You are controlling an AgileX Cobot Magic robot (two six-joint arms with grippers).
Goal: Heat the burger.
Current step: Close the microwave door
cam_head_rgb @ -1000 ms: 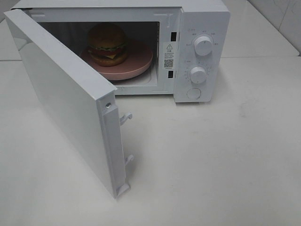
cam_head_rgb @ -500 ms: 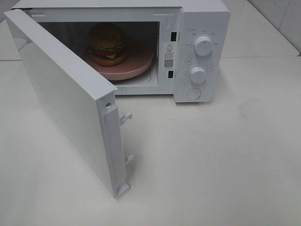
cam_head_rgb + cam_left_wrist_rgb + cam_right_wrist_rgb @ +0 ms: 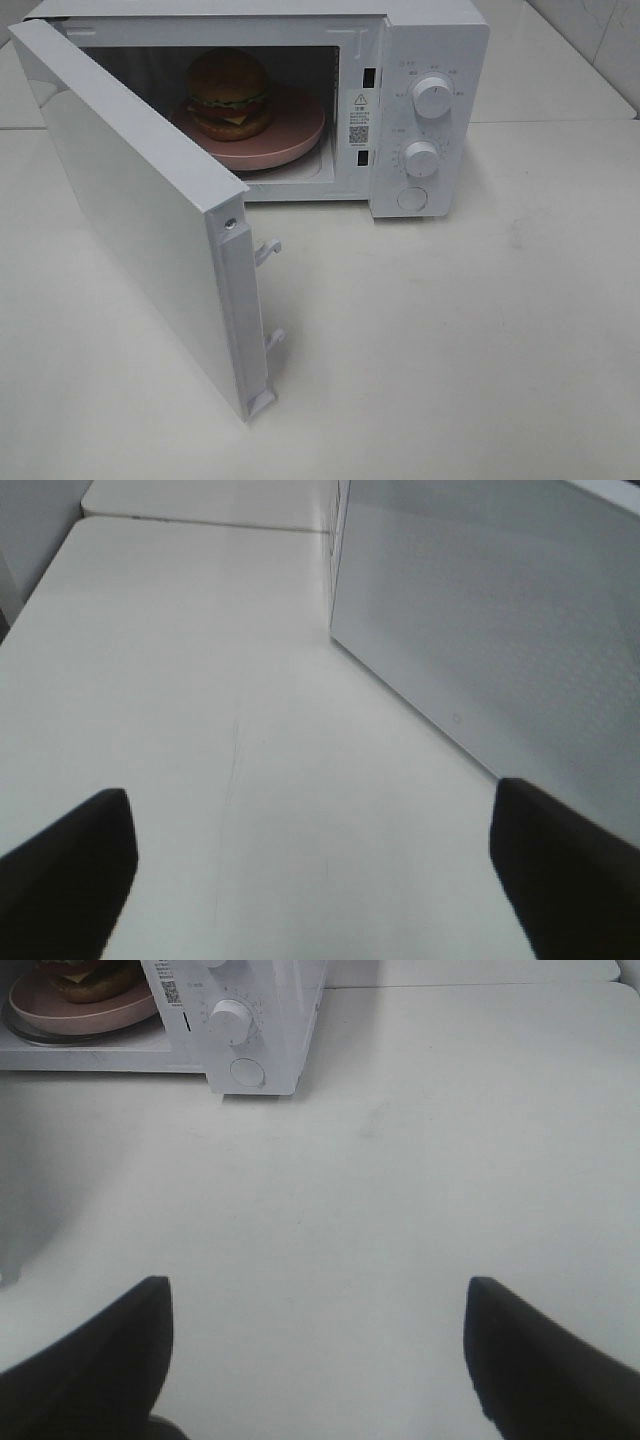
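A: Nothing has budged in the overhead shot since a second ago. The burger (image 3: 229,93) sits on its pink plate (image 3: 295,138) inside the microwave (image 3: 435,45), and the door (image 3: 130,200) is swung wide open.
B: And the tools?
A: The left tool (image 3: 312,815) hangs over the worktop (image 3: 450,330) near the door's outer face, fingers spread, nothing between them. The right tool (image 3: 318,1300) gapes too, empty, well short of the dials (image 3: 431,97).

microwave (image 3: 440,45) white | plate (image 3: 303,137) pink | burger (image 3: 229,92) brown, green-edged | fingers (image 3: 65,880) blurred, seemingly black
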